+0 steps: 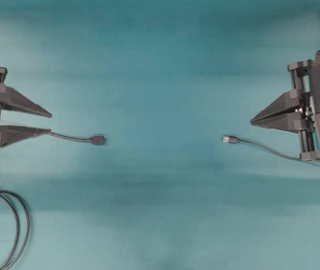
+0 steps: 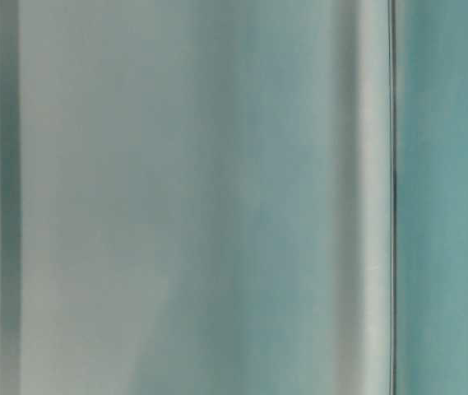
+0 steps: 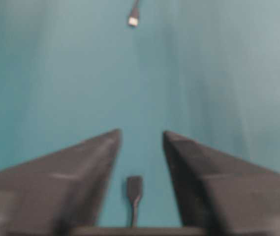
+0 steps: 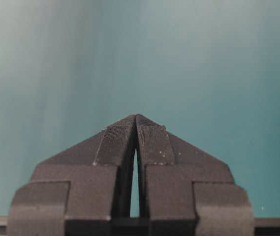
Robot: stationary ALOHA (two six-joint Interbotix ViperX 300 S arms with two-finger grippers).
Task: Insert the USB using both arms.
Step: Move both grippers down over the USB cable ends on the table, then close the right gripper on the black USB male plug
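Two plugs are lying on the teal table [image 1: 160, 56]: one USB [image 1: 229, 139] right of centre, its thin cable [image 1: 272, 151] running toward the right arm, and one black socket [image 1: 97, 139] left of centre, well apart from it; one thicker looped cable [image 1: 14, 225] is sitting at lower left. The left gripper [image 1: 50, 122] is pointing inward with fingers spread, holding nothing, the socket lying just ahead. The right gripper [image 1: 252, 121] is pointing inward with the USB just ahead, fingertips pressed together, empty.

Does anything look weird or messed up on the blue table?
Nothing looks broken or spilled. The USB and the black socket lie apart, unplugged, facing each other. Only the table-level view is odd: just blur.
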